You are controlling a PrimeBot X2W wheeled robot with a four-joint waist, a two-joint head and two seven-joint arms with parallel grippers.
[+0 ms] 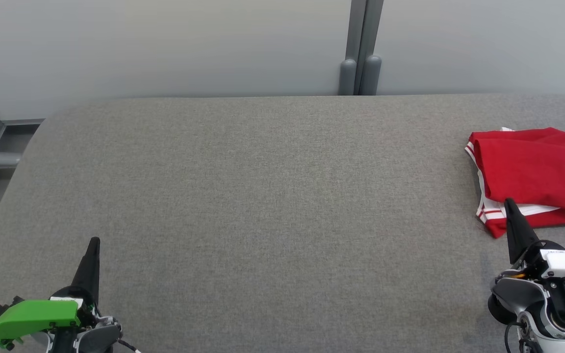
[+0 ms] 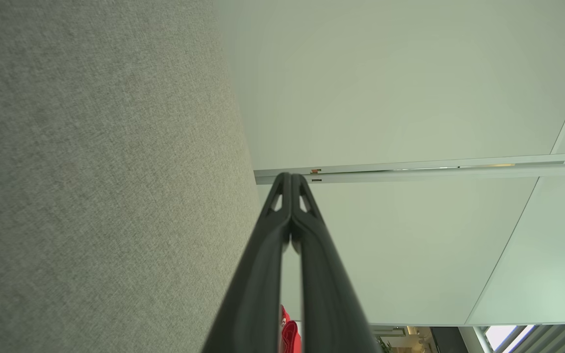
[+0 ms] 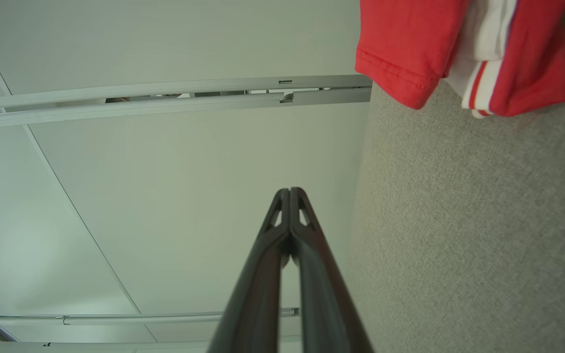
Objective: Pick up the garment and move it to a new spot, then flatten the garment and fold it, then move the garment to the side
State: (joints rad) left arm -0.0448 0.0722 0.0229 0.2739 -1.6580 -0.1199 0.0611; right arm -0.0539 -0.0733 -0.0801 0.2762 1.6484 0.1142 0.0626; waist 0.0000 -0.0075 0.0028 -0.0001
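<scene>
The folded red white-trimmed jersey [image 1: 532,166] lies just beyond the pressed-together right fingers [image 1: 515,228], well apart from the closed left fingers [image 1: 89,269].

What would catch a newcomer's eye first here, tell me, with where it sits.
The red garment, with white trim and a dark number, lies folded at the right edge of the grey table. The left gripper, shut, sits at lower left. The right gripper, shut, is close by the garment's near corner.
</scene>
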